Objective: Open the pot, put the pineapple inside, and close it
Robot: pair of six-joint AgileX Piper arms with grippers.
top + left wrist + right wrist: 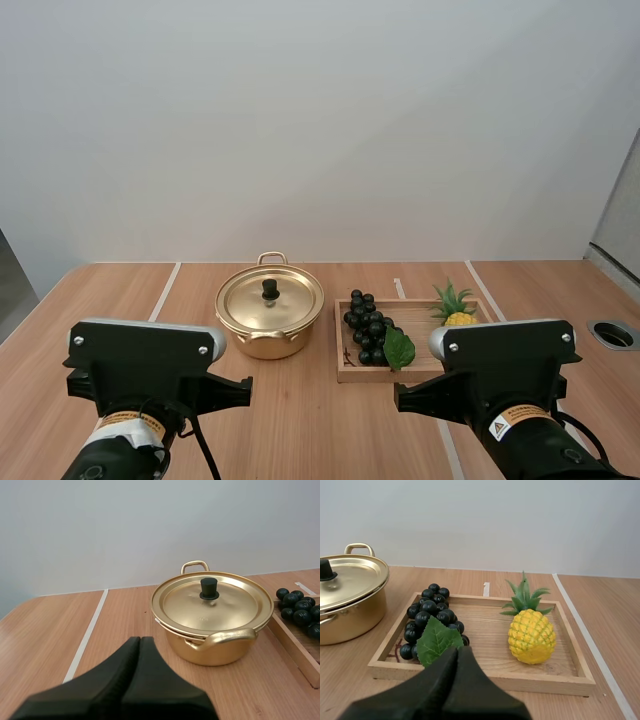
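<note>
Pineapple [531, 636] on tray [485, 677], pot [215, 650] lidded, both end effectors closed

Pineapple lies on its side in the right part of the wooden tray, green crown toward the far rim, yellow body resting on the tray floor. It touches nothing but the tray and is well short of the pot. Grapes [431, 615], dark and bunched, lie in the left part of the same tray, apart from the pineapple, with bare wood between them. A green leaf [437, 641] lies on the near end of the bunch.

The tray sits flat on the desk [320, 420]. Just beside its left rim stands the golden pot. The lid [210, 607] is on and level, and the black knob [209, 588] stands upright at its centre. One loop handle shows at the pot's far side and another at its near side.

The right end effector [458, 652] hangs on the near side of the tray, before the near rim. Its two black fingers lie pressed together as one dark wedge and grip nothing. The wedge points toward the leaf, with the pineapple off to its right.

The left end effector [141, 645] hangs above the desk on the near side of the pot, clear of it. Its fingers are likewise closed flat against each other and empty. In the high view both arms sit at the near edge of the desk, the left before the pot, the right before the tray.
</note>
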